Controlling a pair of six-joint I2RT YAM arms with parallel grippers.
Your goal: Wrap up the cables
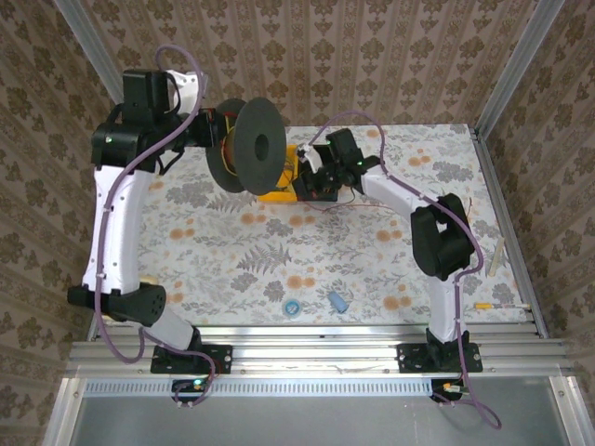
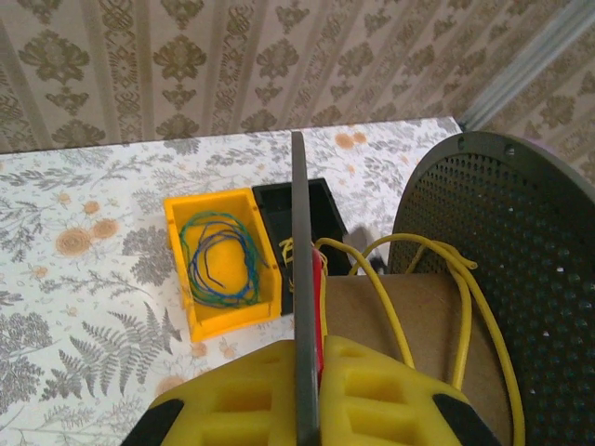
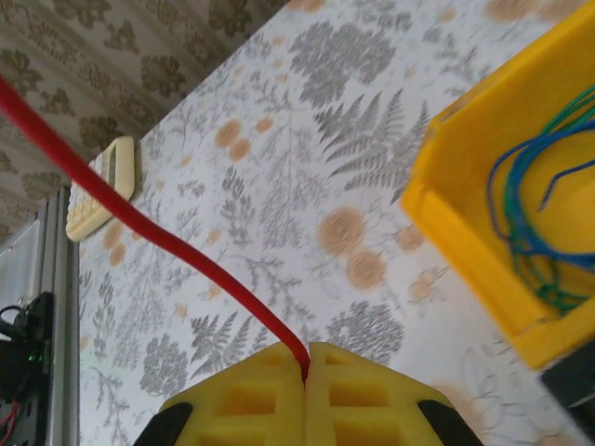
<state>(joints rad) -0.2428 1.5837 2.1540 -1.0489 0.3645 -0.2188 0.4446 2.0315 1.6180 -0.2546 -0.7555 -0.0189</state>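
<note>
- The left end effector is clamped on the thin flange edge of the dark spool. Yellow wire loops over the spool's core, just right of the fingers.
- The right end effector is pinched together on the red wire, which runs up and left from the fingertips over the desk.
- A yellow bin of green-blue coils lies to its right; a black bin stands ahead of the left end effector.

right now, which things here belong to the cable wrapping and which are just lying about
In the job: red cable, pinched in the right claw; dark spool, its flange gripped by the left claw.
Lying about: yellow bin of green and blue wires; black bin; small blue piece.
</note>
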